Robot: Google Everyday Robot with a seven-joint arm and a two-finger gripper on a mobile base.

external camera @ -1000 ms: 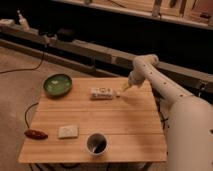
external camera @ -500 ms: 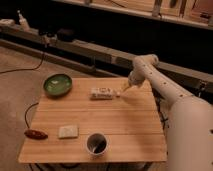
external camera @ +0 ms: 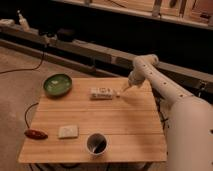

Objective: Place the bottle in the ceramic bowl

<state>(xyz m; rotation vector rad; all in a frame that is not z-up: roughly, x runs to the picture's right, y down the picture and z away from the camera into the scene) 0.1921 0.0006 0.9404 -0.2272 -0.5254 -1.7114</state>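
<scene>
Pincer: my gripper (external camera: 123,89) sits low over the tabletop, just beside the right-hand, narrow end of the bottle (external camera: 102,93).
Pincer state: apart or together, I cannot tell from this view.
Contact: whether my gripper touches the bottle or stops just short of it, I cannot tell.
Arm: my white arm (external camera: 150,75) slopes down to the gripper from behind and to the right of the bottle.
Body: my white bulk (external camera: 192,132) stands to the right of the bottle and nearer the camera, against the table's right edge.
Bottle: it lies on its side on the wooden table (external camera: 130,120), long axis running left to right, label showing, in the far half of the top.
Ceramic bowl: the ceramic bowl (external camera: 57,84) stands upright to the left of the bottle, apart from it, by the far-left corner; the bottle lies outside it.
Cup: a white cup (external camera: 96,144) with a dark inside stands well to the near side of the bottle, close to the front edge.
Pad: a pale square pad (external camera: 68,131) lies to the near left of the bottle, left of the cup.
Red-brown thing: a small oblong object (external camera: 36,134) lies farthest to the near left of the bottle, at the table's left edge; what it is I cannot tell.
Cable: a dark cable (external camera: 31,68) trails on the floor far left of the bottle, beyond the bowl.
</scene>
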